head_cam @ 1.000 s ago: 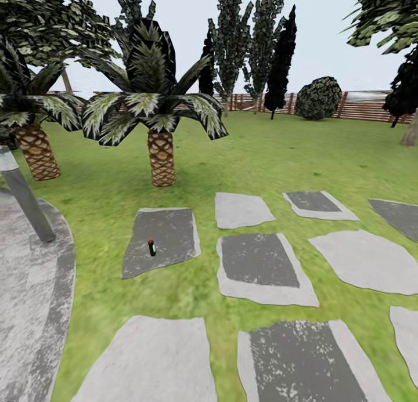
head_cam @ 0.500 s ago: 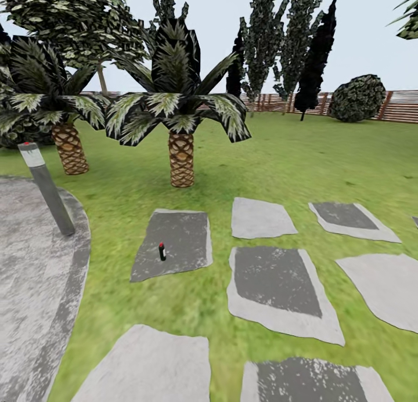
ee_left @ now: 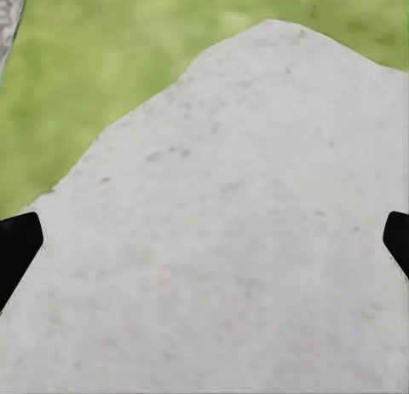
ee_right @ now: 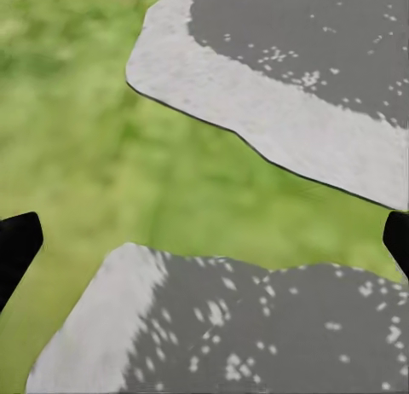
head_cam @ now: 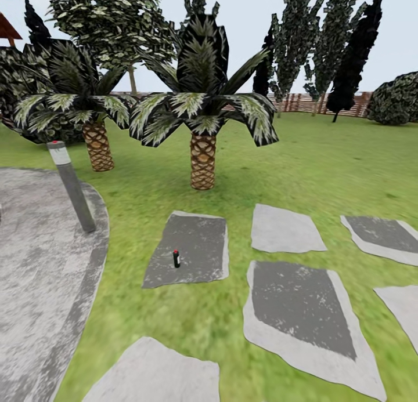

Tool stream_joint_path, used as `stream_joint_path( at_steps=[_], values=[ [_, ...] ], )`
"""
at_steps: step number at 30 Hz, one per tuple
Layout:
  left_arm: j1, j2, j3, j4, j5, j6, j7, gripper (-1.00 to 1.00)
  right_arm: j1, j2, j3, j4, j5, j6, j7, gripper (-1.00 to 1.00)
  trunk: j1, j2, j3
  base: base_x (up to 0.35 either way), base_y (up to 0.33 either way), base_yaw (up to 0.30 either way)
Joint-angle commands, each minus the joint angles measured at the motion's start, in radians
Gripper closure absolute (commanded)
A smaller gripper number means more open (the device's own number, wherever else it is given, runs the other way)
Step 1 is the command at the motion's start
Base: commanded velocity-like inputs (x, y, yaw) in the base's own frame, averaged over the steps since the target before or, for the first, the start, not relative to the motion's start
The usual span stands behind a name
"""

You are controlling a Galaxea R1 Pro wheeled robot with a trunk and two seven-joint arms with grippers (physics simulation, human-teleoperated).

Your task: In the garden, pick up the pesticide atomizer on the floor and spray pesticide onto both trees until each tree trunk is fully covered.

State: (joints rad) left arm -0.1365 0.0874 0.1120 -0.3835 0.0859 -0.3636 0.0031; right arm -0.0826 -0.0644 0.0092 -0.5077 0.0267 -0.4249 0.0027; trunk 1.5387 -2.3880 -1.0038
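Observation:
The pesticide atomizer [head_cam: 176, 258], a small black bottle with a red cap, stands upright on a dark grey stepping stone [head_cam: 197, 239] set in the green lawn [head_cam: 325, 158], some way ahead of me. My left gripper [ee_left: 204, 245] is open over a pale stone slab [ee_left: 239, 223], its black fingertips [ee_left: 17, 249] wide apart with nothing between them. My right gripper [ee_right: 204, 245] is open too, above grass and two stone slabs. Both trees with their trunks are in view.
Two scaly-trunked palms [head_cam: 203, 161] [head_cam: 97, 148] stand beyond the atomizer. A grey bollard [head_cam: 72, 187] leans at the edge of the paved patio [head_cam: 35, 274] on the left. More stepping stones [head_cam: 299, 306] lie to the right. Cypresses [head_cam: 354, 54], a bush [head_cam: 397, 97] and a slat fence [head_cam: 299, 103] close the back.
The whole head view has shifted: palms, bollard, stones and atomizer sit further right in the picture, so the camera has turned left. The atomizer still stands on its stone.

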Motion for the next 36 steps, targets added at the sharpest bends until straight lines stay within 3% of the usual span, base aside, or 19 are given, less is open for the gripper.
stream_joint_path(
  at_steps=[1,10,11,17,22,26,28,36],
  values=[
    [0.000,0.000,0.000,0.000,0.000,0.000,0.000,-1.00,0.000,0.000,0.000,0.000,0.000,0.000,0.000,-1.00,0.000,0.000,0.000,0.274,-0.002,0.088],
    [-0.005,0.002,-0.003,-0.014,-0.003,0.007,0.000,-1.00,0.000,0.000,-0.003,-0.005,-0.001,-0.001,0.000,-1.00,0.000,0.000,0.000,0.137,0.000,0.017],
    [-0.051,0.006,-0.004,-0.029,-0.006,0.014,-0.001,-1.00,-0.001,-0.001,-0.005,-0.020,-0.001,0.000,-0.005,-1.00,0.000,0.000,0.000,0.004,0.000,0.000],
    [-0.184,0.006,-0.008,-0.030,-0.010,0.052,-0.004,-1.00,-0.039,-0.005,-0.007,-0.108,-0.001,0.001,-0.008,-1.00,0.000,0.000,0.000,0.001,0.000,0.000],
    [-0.299,0.004,-0.012,-0.039,-0.014,0.182,-0.007,-1.00,-0.140,-0.006,-0.008,-0.159,-0.001,0.011,-0.008,-1.00,0.000,0.000,0.000,0.000,0.000,0.000],
    [-0.343,0.002,-0.013,-0.042,-0.014,0.217,-0.012,-1.00,-0.198,-0.006,-0.008,-0.163,-0.001,0.043,-0.008,-1.00,0.000,0.000,0.000,0.000,0.000,0.000],
    [-0.374,0.003,-0.014,-0.043,-0.012,0.229,-0.016,-1.00,-0.240,-0.005,-0.008,-0.166,-0.004,0.112,-0.007,-1.00,0.000,0.000,0.000,0.000,0.000,0.000],
    [-0.404,0.000,-0.017,-0.043,-0.016,0.232,-0.018,-1.00,-0.262,-0.002,-0.006,-0.169,-0.007,0.168,-0.004,-1.00,0.000,0.000,0.000,0.000,0.000,0.000]
  ],
)
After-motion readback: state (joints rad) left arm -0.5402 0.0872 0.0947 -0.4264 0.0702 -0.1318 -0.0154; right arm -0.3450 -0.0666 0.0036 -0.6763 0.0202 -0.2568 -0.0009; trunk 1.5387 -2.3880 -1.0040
